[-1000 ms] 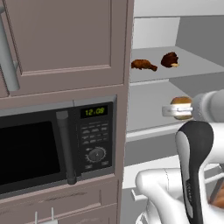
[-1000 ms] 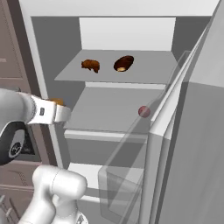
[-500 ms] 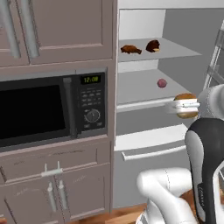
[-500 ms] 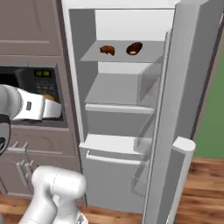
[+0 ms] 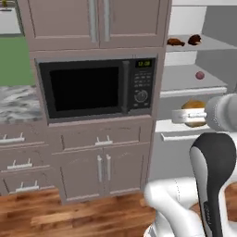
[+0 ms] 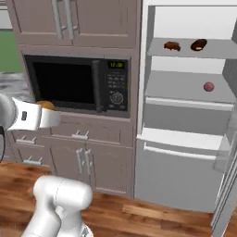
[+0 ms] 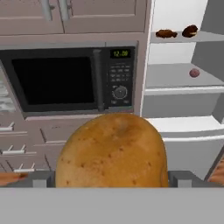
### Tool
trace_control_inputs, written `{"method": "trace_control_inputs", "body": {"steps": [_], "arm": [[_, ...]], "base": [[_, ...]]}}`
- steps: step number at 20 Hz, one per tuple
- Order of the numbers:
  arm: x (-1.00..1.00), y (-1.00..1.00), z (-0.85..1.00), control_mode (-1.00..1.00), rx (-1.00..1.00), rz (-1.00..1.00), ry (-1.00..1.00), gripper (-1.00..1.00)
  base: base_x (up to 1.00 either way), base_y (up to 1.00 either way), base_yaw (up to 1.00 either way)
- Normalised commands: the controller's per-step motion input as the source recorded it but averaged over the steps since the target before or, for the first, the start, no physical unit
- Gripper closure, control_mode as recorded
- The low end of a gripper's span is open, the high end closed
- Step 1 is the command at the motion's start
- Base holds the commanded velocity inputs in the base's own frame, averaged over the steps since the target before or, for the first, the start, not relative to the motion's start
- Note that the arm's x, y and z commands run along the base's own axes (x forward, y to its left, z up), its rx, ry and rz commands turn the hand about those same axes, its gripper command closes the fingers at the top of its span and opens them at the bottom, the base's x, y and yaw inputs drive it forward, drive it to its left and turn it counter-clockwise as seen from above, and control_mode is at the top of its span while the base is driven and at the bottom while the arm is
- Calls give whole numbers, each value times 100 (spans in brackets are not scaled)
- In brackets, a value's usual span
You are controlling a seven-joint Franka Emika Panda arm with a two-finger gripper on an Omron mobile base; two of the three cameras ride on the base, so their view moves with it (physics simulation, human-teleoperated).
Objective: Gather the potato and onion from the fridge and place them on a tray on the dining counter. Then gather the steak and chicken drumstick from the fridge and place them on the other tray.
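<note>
The potato (image 7: 113, 151) fills the middle of the hand view — its lower part is hidden by the gripper. On the fridge (image 6: 185, 88) shelves, three small items can be seen — two brown, one reddish.

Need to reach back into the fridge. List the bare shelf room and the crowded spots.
In the fridge, the middle shelf is bare left of the onion, and the ledge below it is bare. The top shelf is more crowded: chicken drumstick and steak. The fingers are shut on the potato.
</note>
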Motion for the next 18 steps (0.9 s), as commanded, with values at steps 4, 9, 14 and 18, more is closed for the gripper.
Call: {"method": "trace_control_inputs", "body": {"steps": [4,9,14,18], "arm": [[0,0,0,100,0,0,0,100],[0,0,0,100,0,0,0,100],[0,0,0,100,0,0,0,100],[0,0,0,100,0,0,0,100]], "base": [[-1,2,100],[0,0,100],[-1,0,100],[-1,0,100]]}}
